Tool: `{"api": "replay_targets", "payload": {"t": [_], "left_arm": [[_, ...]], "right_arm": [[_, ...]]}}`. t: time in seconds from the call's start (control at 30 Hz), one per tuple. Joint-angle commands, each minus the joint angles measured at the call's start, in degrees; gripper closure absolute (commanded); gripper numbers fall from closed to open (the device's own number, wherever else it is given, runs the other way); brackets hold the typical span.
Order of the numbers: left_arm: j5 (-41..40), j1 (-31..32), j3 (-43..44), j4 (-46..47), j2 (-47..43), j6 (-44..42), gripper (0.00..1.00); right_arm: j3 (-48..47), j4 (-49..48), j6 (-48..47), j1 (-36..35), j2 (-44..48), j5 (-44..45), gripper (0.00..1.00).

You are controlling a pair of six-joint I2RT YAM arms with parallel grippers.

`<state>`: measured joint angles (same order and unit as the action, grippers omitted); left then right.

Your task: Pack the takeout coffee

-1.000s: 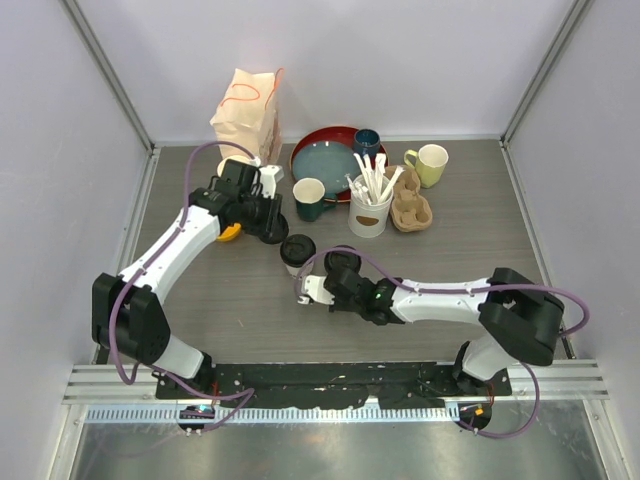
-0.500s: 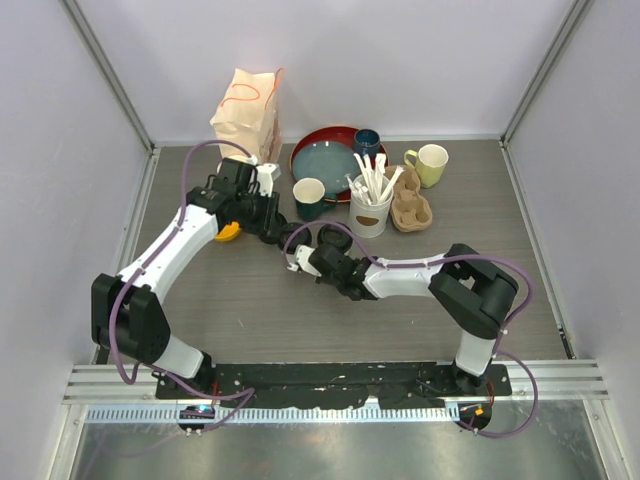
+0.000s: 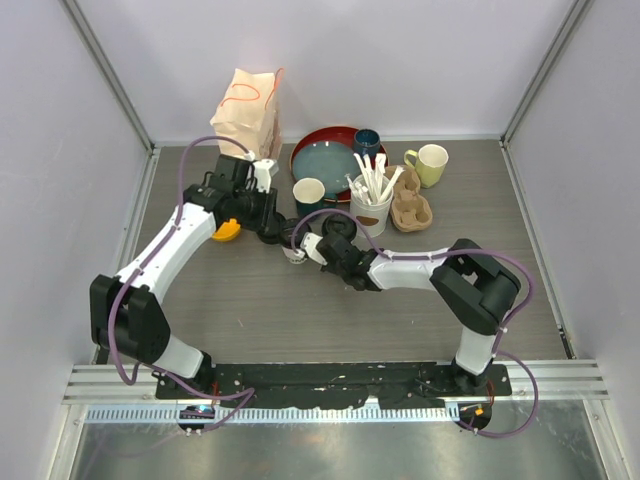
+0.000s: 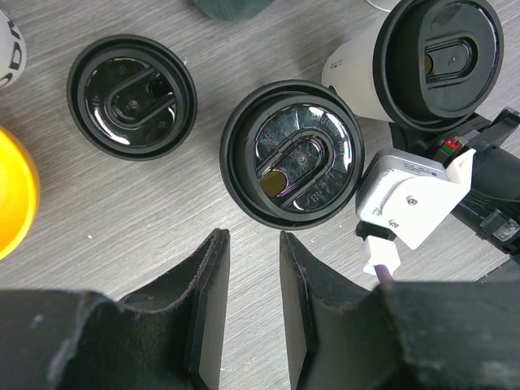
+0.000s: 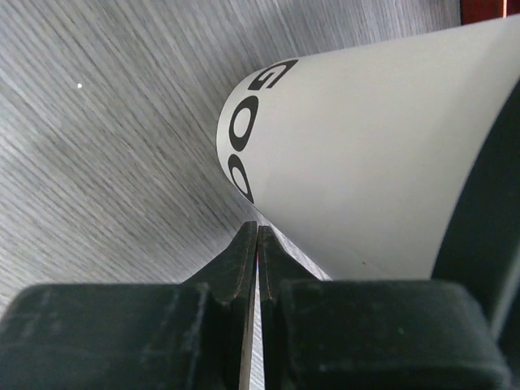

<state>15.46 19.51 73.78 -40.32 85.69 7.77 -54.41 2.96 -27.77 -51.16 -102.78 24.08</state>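
The left gripper (image 3: 262, 213) has hardly shifted from a second ago. The right arm has changed most: then it already reached in from the right toward the cups, and now it is a little farther back. This puts the right gripper (image 3: 299, 250) up among the cups. The cream cup that stood in the open near the middle now sits farther back, partly hidden under the arms.

The overhead view shows the cups on the bare table. They are in front of the teal mug (image 3: 310, 197) and left of the white utensil holder (image 3: 370, 215), and none is in the pulp cup carrier (image 3: 411, 210).

The left wrist view shows what the overhead view hides. From the left, an orange object (image 4: 10, 195) pokes in at the edge. Next come a third black sip lid (image 4: 132, 96), the middle paper cup (image 4: 294, 153) seen lid-on from above, and the right paper cup (image 4: 439, 53) with its white side showing. I cannot tell if that cup leans. The left gripper (image 4: 250, 244) hovers with its jaws partly apart and empty, just short of the middle cup.

Only the right wrist view shows the right gripper (image 5: 257, 231) closely. Its fingers are pressed together on nothing, with the tips at a white lettered cup wall (image 5: 366, 146). I cannot tell which cup it is.
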Motion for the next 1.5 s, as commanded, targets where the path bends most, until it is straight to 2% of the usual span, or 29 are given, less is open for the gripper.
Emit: {"api": "replay_targets", "payload": {"t": [0.0, 0.1, 0.23, 0.67, 0.77, 0.9, 0.97, 1.1, 1.47], "left_arm": [[0.44, -1.05, 2.86, 0.06, -1.14, -1.62, 0.66], [0.62, -1.14, 3.56, -0.55, -1.67, -1.79, 0.66], [2.37, -1.4, 5.23, -2.04, -2.19, -2.76, 0.66], [3.44, -1.93, 15.68, -7.41, -2.46, -5.66, 0.65], [-0.6, -2.19, 20.59, -7.06, -2.28, -6.71, 0.61], [-7.45, -2.19, 28.16, -3.64, -0.27, -7.51, 0.47], [-10.96, -2.19, 33.76, -3.19, 3.59, -9.7, 0.41], [-17.29, -2.19, 42.31, -2.14, 12.29, -11.46, 0.38], [-28.37, -2.19, 64.29, 1.81, 35.58, -18.84, 0.34]], "right_arm": [[-2.72, -4.35, 0.17, 0.09, -0.93, -0.87, 0.91], [-2.98, -4.19, 0.52, 0.09, -0.84, -0.87, 0.9], [-2.45, -3.31, 1.58, -0.34, 1.79, -1.57, 0.84], [0.62, 4.06, 3.78, -2.11, 15.15, -9.38, 0.51], [0.62, 6.69, 4.56, -2.02, 17.87, -11.76, 0.46], [0.8, 9.43, 6.06, -2.11, 21.56, -13.87, 0.42], [1.06, 10.48, 7.02, -2.02, 23.32, -14.58, 0.39], [1.5, 10.93, 8.69, -1.67, 28.67, -16.51, 0.34], [3.78, 12.07, 12.21, 0.79, 35.1, -15.9, 0.33]]}}
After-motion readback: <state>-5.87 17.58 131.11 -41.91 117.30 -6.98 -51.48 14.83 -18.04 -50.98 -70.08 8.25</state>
